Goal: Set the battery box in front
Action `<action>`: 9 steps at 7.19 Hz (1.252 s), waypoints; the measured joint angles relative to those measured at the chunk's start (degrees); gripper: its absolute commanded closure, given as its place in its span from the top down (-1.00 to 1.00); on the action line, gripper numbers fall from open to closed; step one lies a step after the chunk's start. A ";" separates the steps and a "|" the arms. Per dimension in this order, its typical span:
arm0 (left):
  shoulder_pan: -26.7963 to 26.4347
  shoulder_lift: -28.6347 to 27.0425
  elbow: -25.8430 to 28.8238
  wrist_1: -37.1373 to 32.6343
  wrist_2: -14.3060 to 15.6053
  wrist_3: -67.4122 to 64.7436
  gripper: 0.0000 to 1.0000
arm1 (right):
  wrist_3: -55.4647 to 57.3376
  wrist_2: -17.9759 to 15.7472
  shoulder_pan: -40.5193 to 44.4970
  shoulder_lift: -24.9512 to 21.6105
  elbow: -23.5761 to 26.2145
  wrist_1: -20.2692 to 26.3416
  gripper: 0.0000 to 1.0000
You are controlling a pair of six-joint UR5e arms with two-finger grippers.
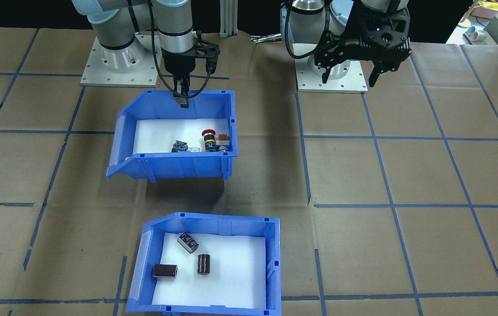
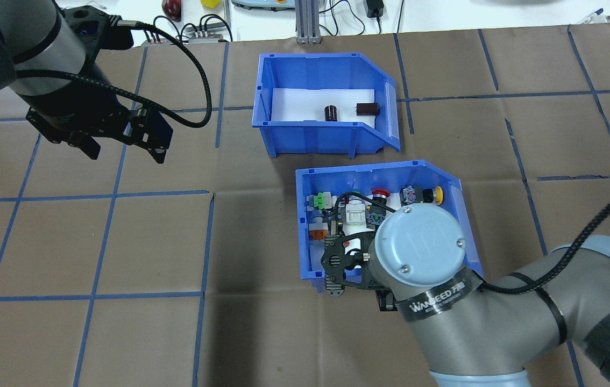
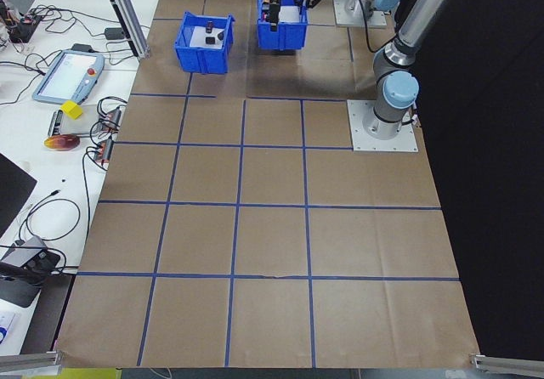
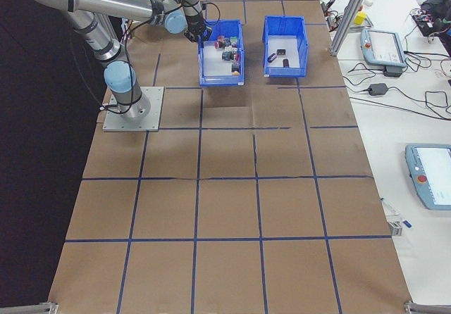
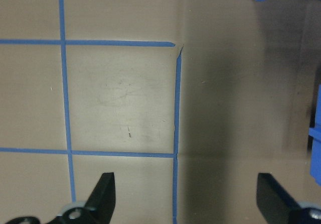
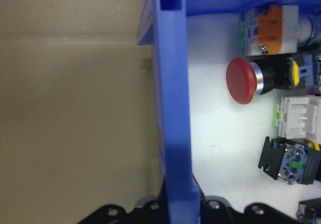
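The battery box (image 1: 273, 263) is a blue bin with a white floor, on the table side far from me; three dark cells (image 1: 203, 264) lie in it. In the overhead view the battery box (image 2: 310, 137) shows just beyond the other bin. That second blue bin (image 1: 187, 164) holds colourful push-button switches and hangs slightly above the table, over its shadow. My right gripper (image 1: 182, 102) is shut on its rear wall (image 6: 173, 108). My left gripper (image 2: 126, 155) hovers open over bare table paper, well away from both bins, with nothing between its fingers (image 5: 103, 199).
Brown paper with a blue tape grid covers the table. Two grey arm base plates (image 1: 119, 66) sit on my side. Beyond the table's far edge a white bench (image 4: 394, 82) carries teach pendants and cables. An aluminium post (image 2: 301, 21) stands behind the battery box.
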 measured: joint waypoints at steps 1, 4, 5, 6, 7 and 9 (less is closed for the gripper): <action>-0.10 1.90 -0.20 -1.67 -0.09 -1.25 0.99 | 2.25 -0.72 2.57 2.63 -1.05 -1.52 -0.84; 0.02 4.86 -0.28 -6.94 -0.45 -5.51 0.99 | 7.80 -1.41 6.43 7.43 -2.98 -3.55 -0.83; 0.17 4.72 -0.30 -7.14 -0.45 -5.54 0.99 | 9.19 -1.32 6.65 8.05 -3.03 -3.69 -0.77; 0.33 4.13 -0.28 -7.19 -0.69 -5.50 0.99 | 9.68 -1.28 6.71 8.37 -2.99 -3.61 -0.26; 0.43 3.31 0.00 -7.20 -0.88 -5.39 0.99 | 9.80 -1.23 6.73 8.51 -2.87 -3.48 0.98; 0.49 1.19 1.18 -7.07 -1.32 -5.18 0.99 | 9.63 -0.80 6.75 8.53 -2.77 -3.47 1.00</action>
